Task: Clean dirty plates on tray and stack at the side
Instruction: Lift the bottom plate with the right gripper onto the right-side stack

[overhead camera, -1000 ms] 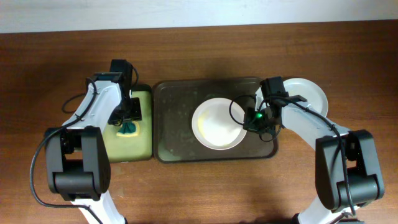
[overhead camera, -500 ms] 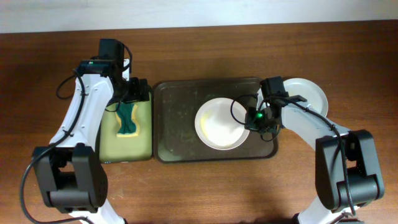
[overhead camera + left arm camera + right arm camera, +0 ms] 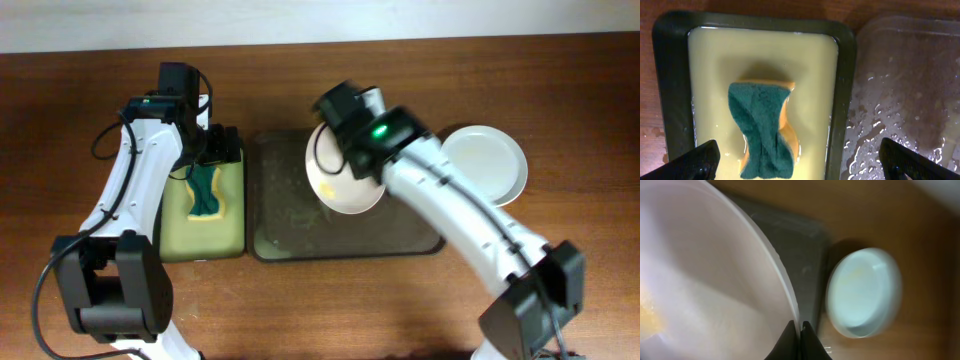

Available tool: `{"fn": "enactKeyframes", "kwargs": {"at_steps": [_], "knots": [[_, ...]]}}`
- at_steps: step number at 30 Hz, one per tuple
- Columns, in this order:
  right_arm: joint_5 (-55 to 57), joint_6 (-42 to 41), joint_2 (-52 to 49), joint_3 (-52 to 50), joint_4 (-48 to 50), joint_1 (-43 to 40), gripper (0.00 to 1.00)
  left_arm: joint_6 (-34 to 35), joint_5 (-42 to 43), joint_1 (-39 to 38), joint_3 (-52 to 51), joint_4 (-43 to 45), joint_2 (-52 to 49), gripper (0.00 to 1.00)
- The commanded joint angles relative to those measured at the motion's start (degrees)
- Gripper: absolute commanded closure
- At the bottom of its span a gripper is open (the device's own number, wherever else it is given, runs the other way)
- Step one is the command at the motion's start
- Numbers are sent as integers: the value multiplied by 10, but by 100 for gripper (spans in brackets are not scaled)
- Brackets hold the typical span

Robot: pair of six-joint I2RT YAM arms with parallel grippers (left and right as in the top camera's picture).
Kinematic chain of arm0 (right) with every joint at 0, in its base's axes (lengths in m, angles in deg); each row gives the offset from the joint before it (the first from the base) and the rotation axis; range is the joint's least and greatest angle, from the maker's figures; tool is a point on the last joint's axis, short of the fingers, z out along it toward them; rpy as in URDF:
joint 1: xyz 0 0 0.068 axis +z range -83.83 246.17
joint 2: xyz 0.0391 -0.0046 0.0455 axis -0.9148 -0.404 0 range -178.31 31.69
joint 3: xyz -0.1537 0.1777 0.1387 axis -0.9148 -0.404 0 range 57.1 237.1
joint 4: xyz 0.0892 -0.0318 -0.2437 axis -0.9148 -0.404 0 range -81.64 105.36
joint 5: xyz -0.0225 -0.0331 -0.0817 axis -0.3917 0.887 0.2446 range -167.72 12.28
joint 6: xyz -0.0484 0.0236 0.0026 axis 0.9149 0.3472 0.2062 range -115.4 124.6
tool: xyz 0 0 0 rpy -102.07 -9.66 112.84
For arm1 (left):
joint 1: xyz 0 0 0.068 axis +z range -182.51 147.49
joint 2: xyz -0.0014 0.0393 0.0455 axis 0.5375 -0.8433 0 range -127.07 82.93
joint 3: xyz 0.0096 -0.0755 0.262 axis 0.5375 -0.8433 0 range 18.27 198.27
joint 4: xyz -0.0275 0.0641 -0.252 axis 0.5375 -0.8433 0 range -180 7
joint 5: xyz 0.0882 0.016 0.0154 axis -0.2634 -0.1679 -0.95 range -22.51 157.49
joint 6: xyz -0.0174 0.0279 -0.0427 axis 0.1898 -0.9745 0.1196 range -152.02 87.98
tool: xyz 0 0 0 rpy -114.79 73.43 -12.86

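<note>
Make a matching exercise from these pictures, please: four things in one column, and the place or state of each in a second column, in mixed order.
Things
1. sponge
2. smeared plate
3. other plate
4. brown tray

Place or state
A. dark, wet with droplets
B. lies in the small tray
C. rim pinched by the right tool
D. rests on the table, to the right of the brown tray

Pairs: 1-B, 2-C, 3-D, 4-A

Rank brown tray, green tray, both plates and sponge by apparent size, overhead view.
1. Brown tray
2. Green tray
3. Lifted plate and side plate: alike; lifted one nearer camera, unranked
4. Sponge
</note>
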Motion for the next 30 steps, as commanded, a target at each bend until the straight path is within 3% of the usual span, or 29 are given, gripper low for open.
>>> {"fn": "enactKeyframes", "kwargs": {"at_steps": [1,6,12,14,17,19,23,26,30], "knots": [[303,-3,7,13,-1,132,96,-7,6,2,9,-1,7,0],[460,-2,7,12,0,294,96,-7,6,2,9,0,7,0],[479,-26,7,12,2,297,96,-7,6,2,9,-1,7,0],[404,-56,7,12,2,276,96,-7,6,2,9,-1,7,0],[-81,-71,6,10,9,93,96,-7,6,2,9,-1,7,0],[-264,-63,6,10,-2,-39,96,-7,6,2,9,-1,7,0],[-441,-43,6,10,-22,-345,96,-7,6,2,9,-1,7,1],[-447,-43,5,-5,-28,-555,96,-7,6,2,9,-1,7,0],[-447,-43,-16,-32,-4,-662,96,-7,6,2,9,-1,7,0]]}}
